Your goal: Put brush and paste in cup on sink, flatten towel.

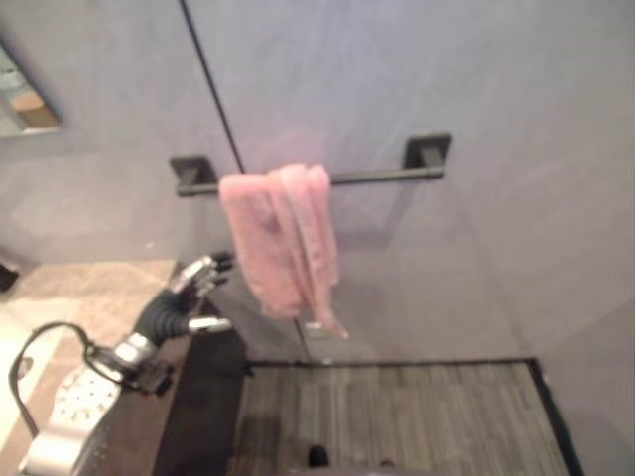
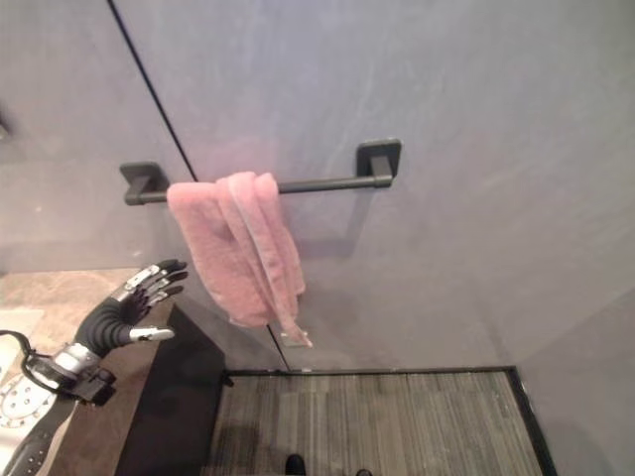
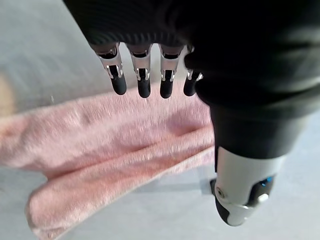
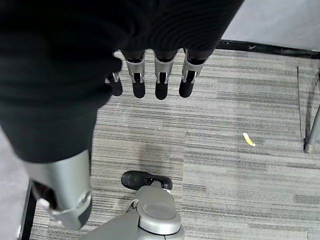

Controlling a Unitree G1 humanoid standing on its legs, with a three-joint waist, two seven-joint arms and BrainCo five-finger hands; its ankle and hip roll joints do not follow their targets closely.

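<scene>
Hanging bunched over the black towel bar [image 1: 377, 177] is a pink towel [image 1: 283, 238], gathered into thick folds near the bar's left bracket, with its lower end trailing down to a narrow corner against the grey wall [image 1: 516, 119]. Most of the bar to the right of the cloth is bare up to the right bracket. A thin dark seam runs down the wall behind the towel.

Raised below and to the left of the towel is the left hand [image 2: 144, 288], fingers straight and slightly spread, thumb held out to the side, dark tips pointing toward the cloth but apart from it (a clear gap shows in both eye views). In its wrist view the left hand's fingers [image 3: 143, 80] sit in a row just short of the pink folds, holding nothing.

Below that arm lies a brown stone worktop [image 1: 89, 288] with a dark cabinet side [image 2: 179, 397] dropping to the striped grey floor [image 1: 397, 416].

In its own wrist view, the right hand [image 4: 160, 75] hangs over the same striped floor, fingers straight and relaxed, empty. A small yellow scrap [image 4: 248, 139] lies on the floor past those fingers.
</scene>
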